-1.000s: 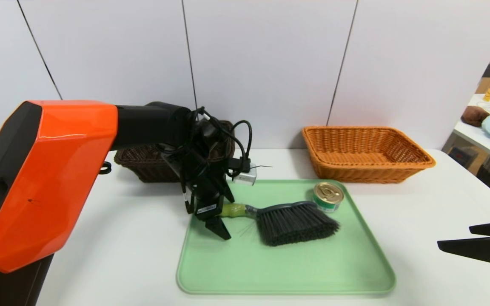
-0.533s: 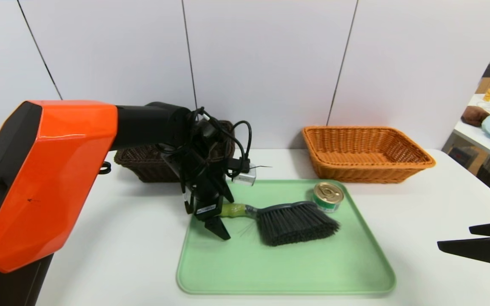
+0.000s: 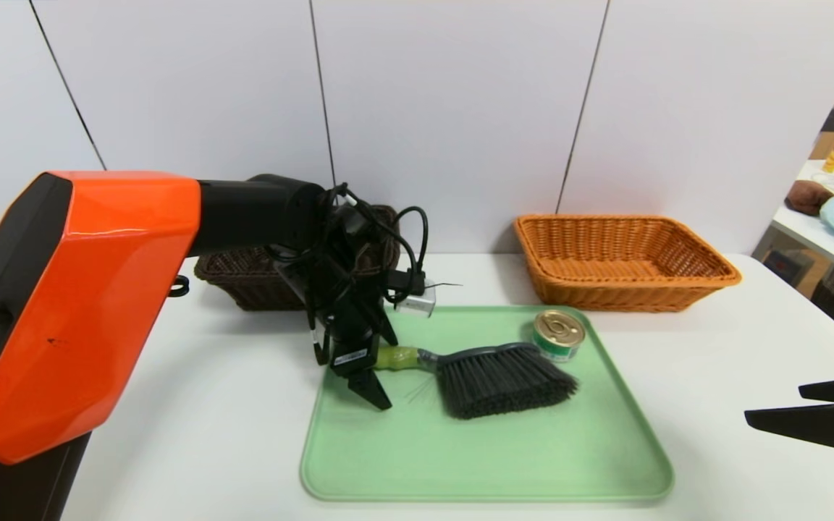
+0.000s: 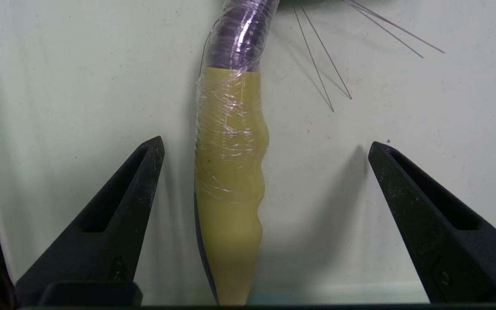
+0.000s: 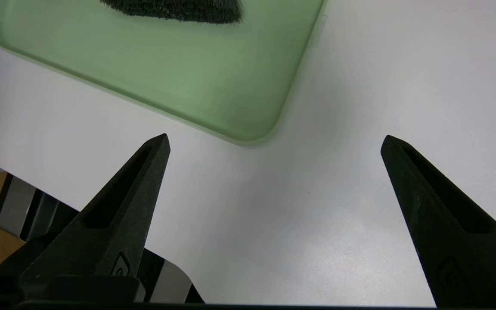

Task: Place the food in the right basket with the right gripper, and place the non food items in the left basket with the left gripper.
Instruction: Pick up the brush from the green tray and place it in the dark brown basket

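On the green tray [image 3: 489, 463], at the centre of the white table [image 3: 192, 405], lie one hand brush [image 3: 493, 376] and one tin can [image 3: 558, 334], the can just beside the far end of the brush head. Left gripper [image 4: 265, 146]: lowered over the tray, jaws spread wide to either side of the brush's yellow-green handle [image 4: 230, 172], neither finger touching it. Right gripper [image 5: 274, 142]: parked off the tray's right edge above bare table, jaws likewise spread and holding nothing. Two baskets stand at the back of the table: one dark brown left basket [image 3: 243, 278], largely hidden behind the left arm, and one orange right basket [image 3: 623, 262], whose visible interior holds nothing. No marker can be seen in any view. Judged from this layout, the sorting is at an early stage: the brush awaits its grasp and transfer to the left basket, and the can has yet to be moved to the right basket.
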Action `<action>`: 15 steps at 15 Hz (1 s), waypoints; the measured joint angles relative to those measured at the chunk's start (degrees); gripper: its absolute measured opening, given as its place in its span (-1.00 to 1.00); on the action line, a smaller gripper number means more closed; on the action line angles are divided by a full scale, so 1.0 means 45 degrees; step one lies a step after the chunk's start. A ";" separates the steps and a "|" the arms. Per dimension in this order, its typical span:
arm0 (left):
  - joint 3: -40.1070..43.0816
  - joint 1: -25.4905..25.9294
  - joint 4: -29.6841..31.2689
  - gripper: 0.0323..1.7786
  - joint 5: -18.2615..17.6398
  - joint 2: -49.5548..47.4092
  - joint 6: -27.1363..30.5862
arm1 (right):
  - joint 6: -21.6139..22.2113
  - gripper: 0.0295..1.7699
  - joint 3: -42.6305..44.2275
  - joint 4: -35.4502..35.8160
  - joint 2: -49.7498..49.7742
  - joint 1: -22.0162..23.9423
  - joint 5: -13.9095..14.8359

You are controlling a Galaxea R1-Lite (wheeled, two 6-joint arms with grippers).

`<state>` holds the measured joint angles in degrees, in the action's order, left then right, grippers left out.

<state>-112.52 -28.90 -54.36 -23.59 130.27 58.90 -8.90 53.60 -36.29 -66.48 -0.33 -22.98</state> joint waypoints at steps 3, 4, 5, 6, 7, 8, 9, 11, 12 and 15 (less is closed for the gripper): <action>0.0019 -0.0003 0.0000 0.90 0.0005 0.0011 -0.0003 | -0.0011 0.92 0.0000 0.0000 0.0000 0.0000 0.0000; 0.0019 -0.0003 0.0014 0.77 0.0000 0.0011 -0.0014 | -0.0011 0.92 0.0000 0.0000 0.0000 0.0000 0.0005; 0.0014 -0.0003 0.0014 0.56 0.0000 0.0011 -0.0019 | -0.0005 0.92 0.0003 0.0000 0.0000 0.0000 0.0005; 0.0014 -0.0003 0.0003 0.37 0.0005 0.0011 -0.0019 | -0.0011 0.92 0.0003 0.0005 0.0000 0.0000 0.0000; 0.0003 0.0000 0.0008 0.22 0.0005 0.0011 -0.0033 | -0.0019 0.92 0.0003 0.0000 0.0000 0.0000 0.0000; 0.0003 0.0005 0.0008 0.08 -0.0005 0.0011 -0.0019 | -0.0016 0.92 0.0003 0.0005 0.0000 0.0000 0.0005; 0.0003 0.0000 0.0014 -0.03 -0.0030 0.0011 -0.0019 | -0.0016 0.93 0.0008 0.0000 0.0000 0.0000 0.0000; 0.0003 -0.0024 0.0014 -0.47 -0.0043 0.0011 -0.0024 | -0.0016 0.93 0.0019 0.0000 0.0000 0.0000 0.0000; 0.0003 -0.0033 0.0014 -0.56 -0.0049 0.0019 -0.0019 | -0.0016 0.93 0.0024 0.0000 0.0000 0.0005 0.0000; 0.0003 -0.0033 0.0014 -0.56 -0.0054 0.0054 -0.0014 | -0.0011 0.93 0.0049 0.0000 0.0000 0.0049 0.0005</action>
<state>-112.51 -29.05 -54.30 -23.83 130.51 58.84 -8.95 53.82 -36.29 -66.48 -0.11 -22.95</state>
